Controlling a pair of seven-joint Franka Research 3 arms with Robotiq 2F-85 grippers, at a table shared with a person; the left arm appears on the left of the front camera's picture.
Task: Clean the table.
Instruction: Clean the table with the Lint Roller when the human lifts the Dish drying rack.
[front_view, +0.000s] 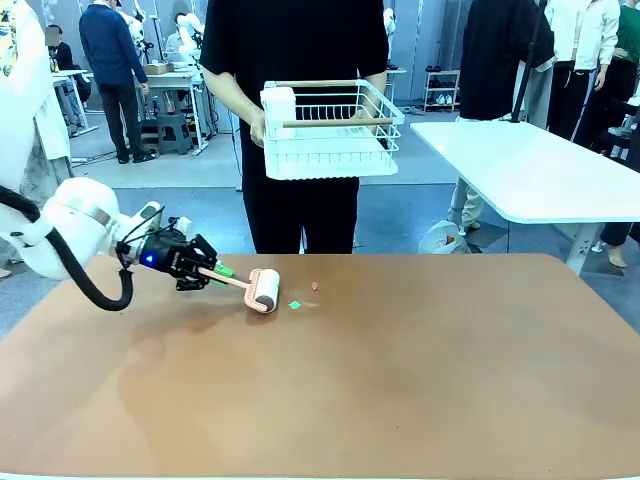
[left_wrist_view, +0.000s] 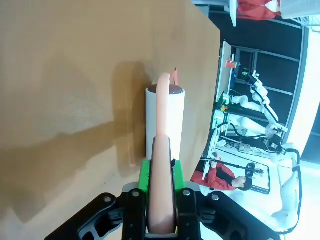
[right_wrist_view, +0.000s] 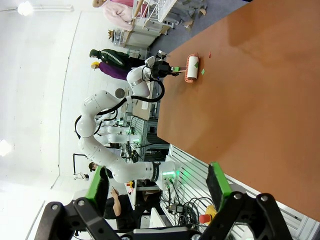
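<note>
A lint roller (front_view: 264, 290) with a pink handle and a white roll lies with its roll on the reddish-brown table (front_view: 400, 380), left of centre. My left gripper (front_view: 205, 270) is shut on the handle. In the left wrist view the green pads of that gripper (left_wrist_view: 161, 175) clamp the handle, and the roller (left_wrist_view: 165, 117) presses on the table (left_wrist_view: 65, 75). Just right of the roll lie a green scrap (front_view: 295, 304) and a small red scrap (front_view: 315, 286). My right gripper (right_wrist_view: 157, 185) hangs open off the table's edge (right_wrist_view: 260, 90), far from the roller (right_wrist_view: 191, 67).
A person stands at the far side holding a white wire rack (front_view: 335, 130) with a white roll in it. A white-topped table (front_view: 540, 170) stands at the back right. More people and workbenches are farther off.
</note>
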